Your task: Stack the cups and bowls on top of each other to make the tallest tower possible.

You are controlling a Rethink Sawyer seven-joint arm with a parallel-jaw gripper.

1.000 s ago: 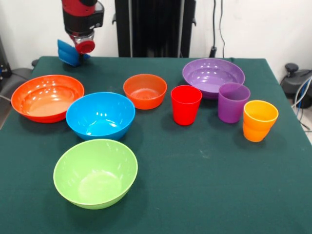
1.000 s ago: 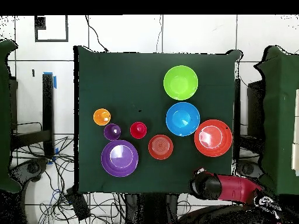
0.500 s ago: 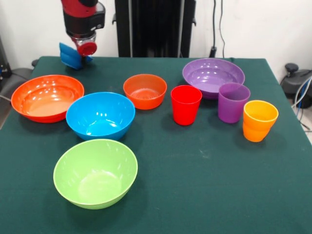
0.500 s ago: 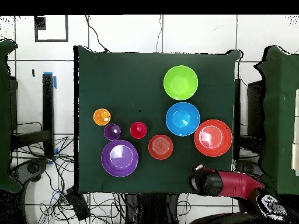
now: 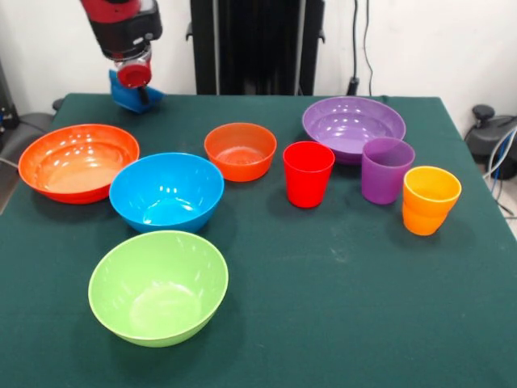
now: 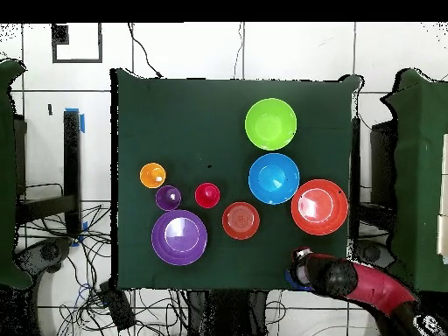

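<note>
Right now the gripper [image 5: 136, 87] hangs at the table's back corner, and a small dark blue bowl [image 5: 129, 95] sits tilted against its tip; whether the fingers clamp it or merely touch it I cannot tell, since the arm's red and black body hides them. No tower exists yet. Just below the tool lies the wide orange-red bowl [image 5: 78, 161], then the deep light blue bowl [image 5: 166, 191] with the lime green bowl [image 5: 158, 286] nearer the camera, then the small orange bowl [image 5: 240, 150]. Well off to the tool's far side stand the red cup [image 5: 308, 173], the wide purple bowl [image 5: 353, 126], the purple cup [image 5: 387, 169] and the orange cup [image 5: 430, 199], the purple cup right up against the wide purple bowl. My worry is the tilt: if the blue bowl is pinched only by its rim, it could swing or slip loose over the table [image 5: 339, 275] edge, or land crooked in another bowl. The front view shows that tilted bowl clearly; the overhead view shows only a sliver of blue beside the arm, but makes plain that the tool sits right at the table's border.
</note>
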